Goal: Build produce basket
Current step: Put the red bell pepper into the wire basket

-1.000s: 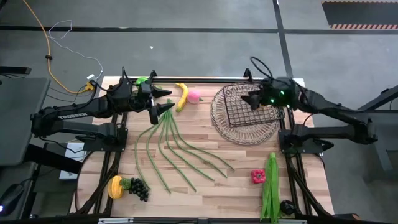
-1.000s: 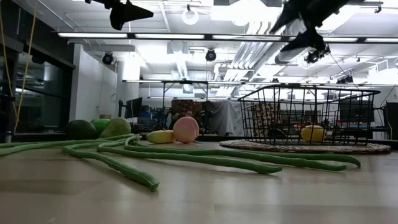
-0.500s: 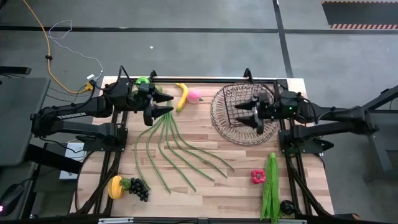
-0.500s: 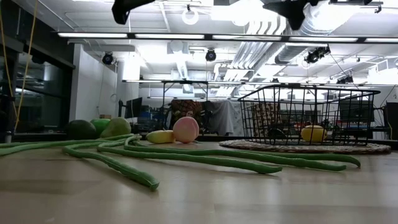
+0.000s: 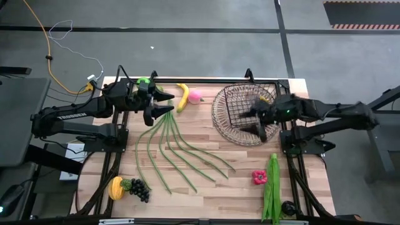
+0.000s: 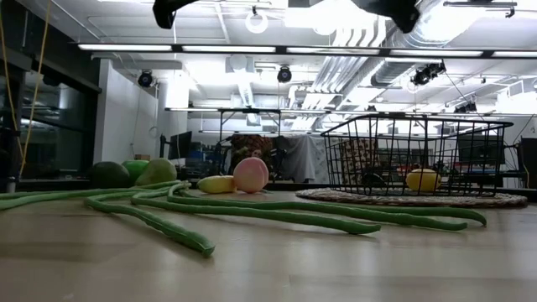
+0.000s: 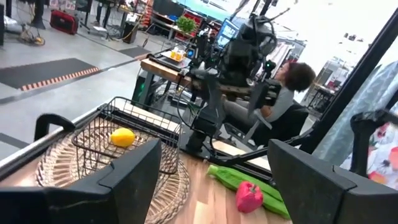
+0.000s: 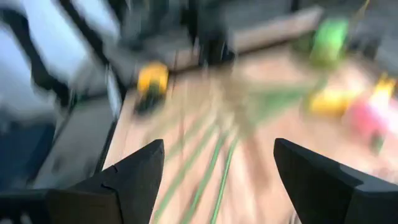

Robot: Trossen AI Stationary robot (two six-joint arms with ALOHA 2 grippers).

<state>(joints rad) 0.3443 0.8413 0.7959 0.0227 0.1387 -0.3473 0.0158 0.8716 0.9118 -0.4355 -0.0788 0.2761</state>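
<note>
**One lemon in, the rest of the produce still out on the counter**

One piece of produce sits in the basket (image 5: 245, 115) so far: a lemon (image 7: 123, 137), seen from the left wrist view lying on the wire grid near the far rim. The basket stands at the counter's (image 5: 206, 181) right rear, within easy reach of the right arm, which is likely why that arm is the one hanging over it.

The right gripper (image 5: 256, 120) is above the basket, jaws spread wide with nothing between them; it reads as free for another fetch rather than carrying anything. The left gripper (image 5: 164, 104) hovers over the rear left of the counter, jaws also wide and empty, just beside the gathered end of the long green beans (image 5: 178, 150), which fan out across the middle of the counter. It is idle, not lining up on the beans or on the fruit nearby.

Near that gripper lie the banana (image 5: 183, 95) and pink peach (image 5: 195, 95); the low view shows the avocado (image 6: 110, 174), green apple (image 6: 135, 168) and pear (image 6: 157, 172) clustered together. Dark grapes (image 5: 138, 188) rest at the front left, the red pepper (image 5: 260, 177) and leafy greens (image 5: 272, 184) at the front right. Most of the task remains.
</note>
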